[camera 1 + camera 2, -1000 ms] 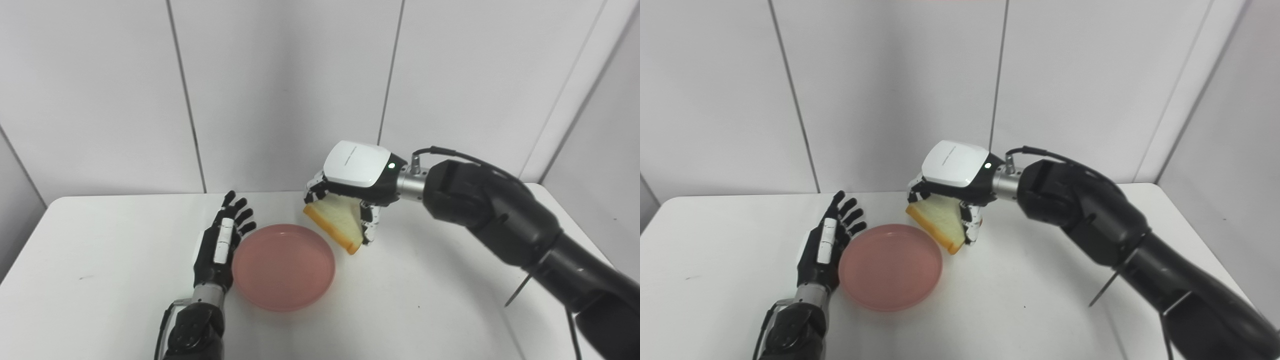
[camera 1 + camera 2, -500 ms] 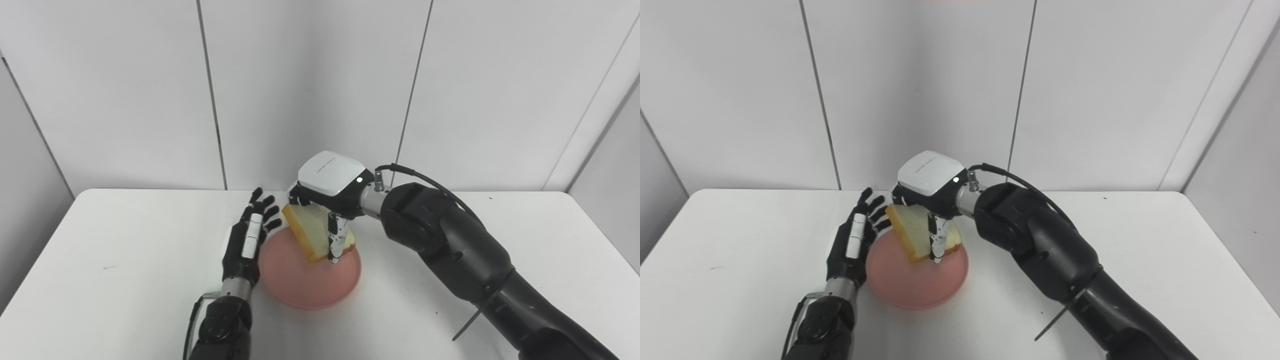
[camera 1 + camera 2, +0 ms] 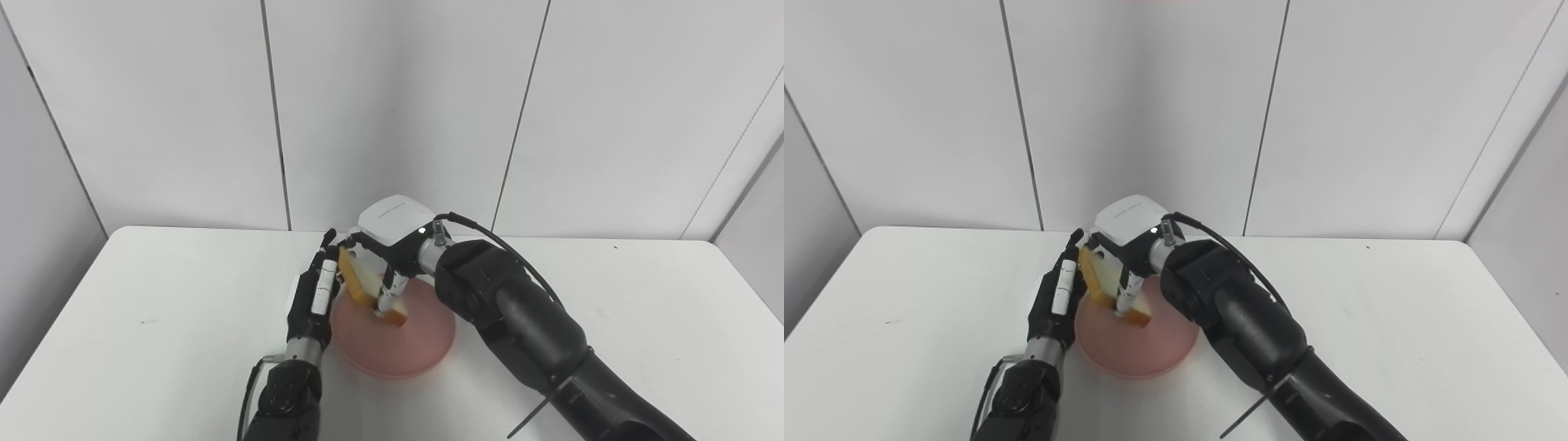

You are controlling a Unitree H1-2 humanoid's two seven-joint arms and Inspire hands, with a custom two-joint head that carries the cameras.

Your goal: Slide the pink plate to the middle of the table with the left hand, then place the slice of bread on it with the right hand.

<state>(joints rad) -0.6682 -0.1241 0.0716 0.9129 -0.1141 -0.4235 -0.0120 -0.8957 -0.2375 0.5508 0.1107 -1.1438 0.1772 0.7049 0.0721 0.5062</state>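
Left eye view shows your right hand [image 3: 387, 257] clamped on the tilted slice of bread [image 3: 361, 288] above the pink plate [image 3: 401, 343] (mid-desk, your flat, empty left hand [image 3: 313, 300] beside it), so level it before letting go.

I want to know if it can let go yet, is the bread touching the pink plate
Cannot tell. In both eye views the bread hangs tilted in the right hand, its lowest corner low over the pink plate, but neither view plainly shows contact or a gap.

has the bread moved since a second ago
Yes. The slice of bread, in the right hand, went from beside the pink plate to over it.
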